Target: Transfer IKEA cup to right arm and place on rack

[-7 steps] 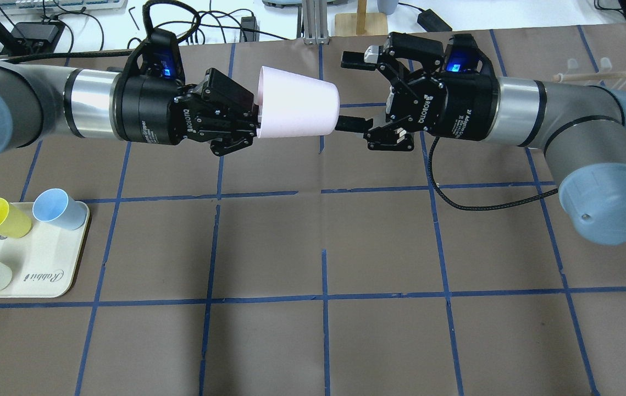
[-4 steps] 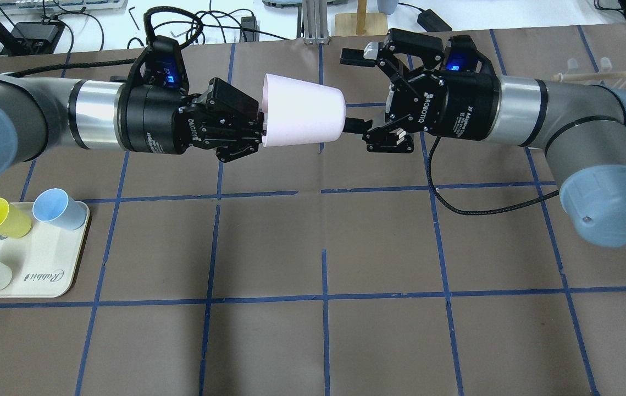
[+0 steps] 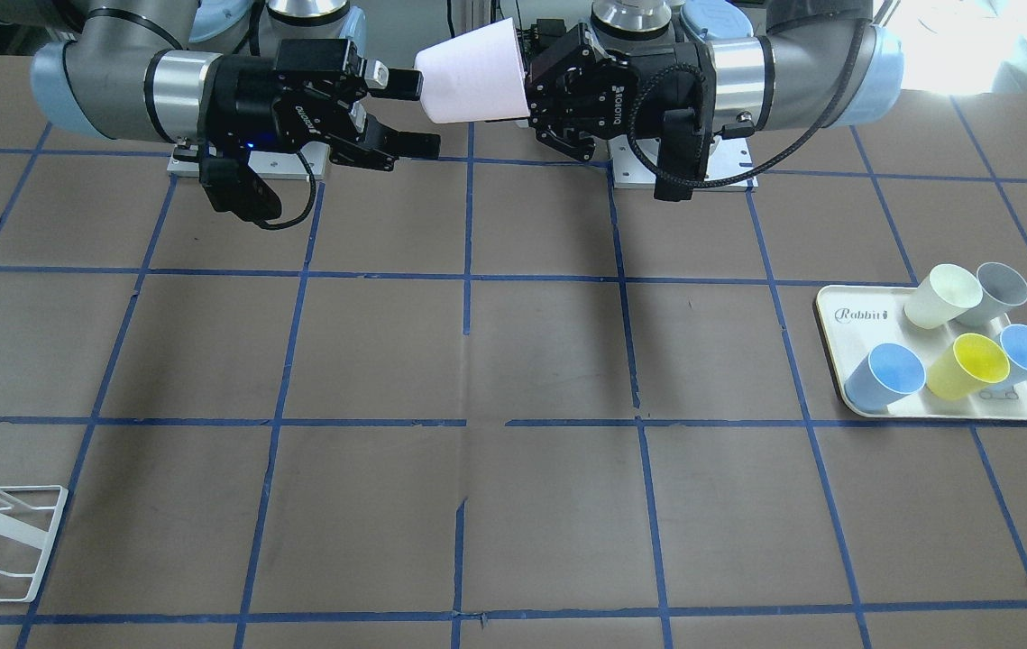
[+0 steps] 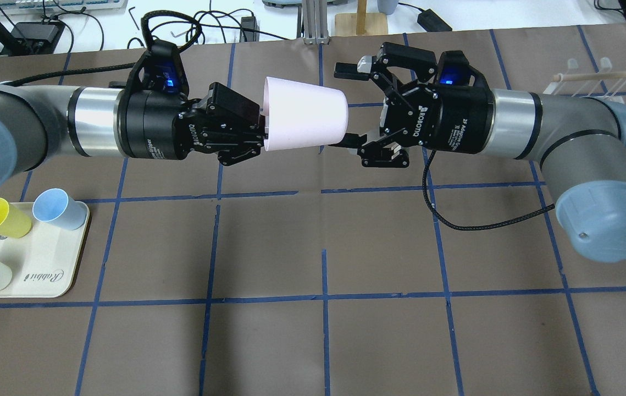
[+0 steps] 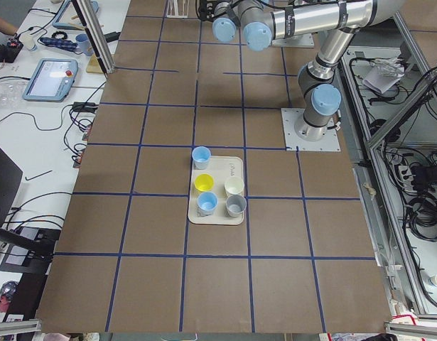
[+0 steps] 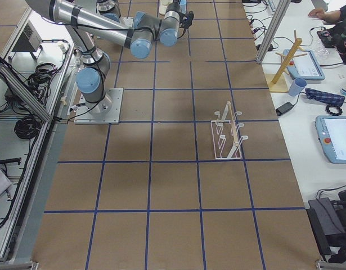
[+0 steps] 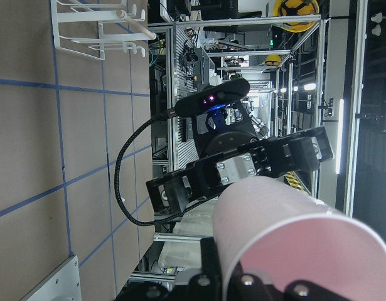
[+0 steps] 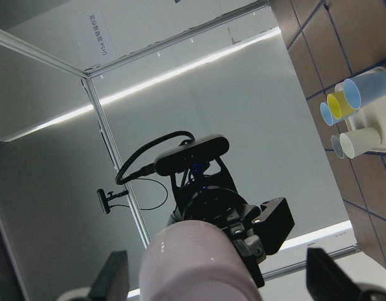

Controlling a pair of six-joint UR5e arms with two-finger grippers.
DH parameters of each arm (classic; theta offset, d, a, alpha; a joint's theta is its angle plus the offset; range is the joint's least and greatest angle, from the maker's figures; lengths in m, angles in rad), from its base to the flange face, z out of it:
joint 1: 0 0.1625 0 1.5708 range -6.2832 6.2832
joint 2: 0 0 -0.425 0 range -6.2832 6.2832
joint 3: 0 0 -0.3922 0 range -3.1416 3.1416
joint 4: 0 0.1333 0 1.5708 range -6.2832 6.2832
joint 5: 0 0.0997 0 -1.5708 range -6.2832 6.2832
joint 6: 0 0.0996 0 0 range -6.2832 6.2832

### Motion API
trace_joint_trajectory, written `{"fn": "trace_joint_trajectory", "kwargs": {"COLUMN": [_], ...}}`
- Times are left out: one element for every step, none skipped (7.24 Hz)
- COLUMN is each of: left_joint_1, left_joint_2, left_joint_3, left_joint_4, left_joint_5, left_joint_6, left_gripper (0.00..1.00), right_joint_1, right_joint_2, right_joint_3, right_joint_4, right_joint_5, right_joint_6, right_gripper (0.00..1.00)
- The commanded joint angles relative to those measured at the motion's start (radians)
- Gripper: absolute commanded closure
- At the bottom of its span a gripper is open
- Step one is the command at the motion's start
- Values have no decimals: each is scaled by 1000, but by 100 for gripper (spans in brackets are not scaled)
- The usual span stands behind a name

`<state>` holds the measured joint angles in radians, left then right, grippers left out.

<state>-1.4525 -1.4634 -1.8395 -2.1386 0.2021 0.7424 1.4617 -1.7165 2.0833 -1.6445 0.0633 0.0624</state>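
Observation:
The pale pink IKEA cup (image 4: pixel 304 121) lies sideways in the air, its rim toward my left gripper (image 4: pixel 260 129). That gripper is shut on the rim. My right gripper (image 4: pixel 340 105) is open, with one finger on each side of the cup's base. In the front-facing view the cup (image 3: pixel 472 74) sits between the left gripper (image 3: pixel 527 86) and the open right gripper (image 3: pixel 412 113). The right wrist view shows the cup's base (image 8: pixel 193 263) between both fingers. The white wire rack (image 4: pixel 604 77) stands at the far right and also shows in the right side view (image 6: pixel 229 135).
A cream tray (image 4: pixel 43 275) marked "Rabbit" at the left front holds several cups: light blue, yellow, cream and grey. It also shows in the front-facing view (image 3: pixel 928 410). A black cable (image 4: pixel 483 206) hangs from the right wrist. Cables and devices lie beyond the table's far edge.
The left arm has carried the cup slightly right and nearer. The right gripper has moved slightly nearer, and its open fingers still straddle the cup's base.

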Motion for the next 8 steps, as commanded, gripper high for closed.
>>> {"fn": "trace_joint_trajectory", "kwargs": {"left_joint_1": [0, 0, 0, 0, 0, 0, 0, 0], "left_joint_2": [6, 6, 6, 6, 5, 5, 5, 6], "left_joint_3": [-3, -3, -3, -3, -3, -6, -6, -6], "left_joint_4": [0, 2, 2, 2, 0, 2, 2, 2], "left_joint_5": [-3, -3, -3, -1, -1, -1, -3, -1], "left_joint_6": [0, 0, 0, 0, 0, 0, 0, 0], "left_gripper": [100, 100, 100, 100, 100, 100, 100, 100], "right_joint_1": [9, 9, 9, 9, 9, 9, 9, 9], "right_joint_2": [-38, -57, -55, -51, -48, -48, -48, -49], "right_joint_3": [3, 4, 4, 4, 4, 4, 3, 3], "right_joint_4": [0, 2, 0, -1, -1, -1, -1, 0], "right_joint_5": [1, 1, 0, -2, 0, 0, 0, 0], "right_joint_6": [78, 112, 132, 132, 132, 132, 140, 140], "right_gripper": [0, 0, 5, 18, 26, 31, 34, 37]}}
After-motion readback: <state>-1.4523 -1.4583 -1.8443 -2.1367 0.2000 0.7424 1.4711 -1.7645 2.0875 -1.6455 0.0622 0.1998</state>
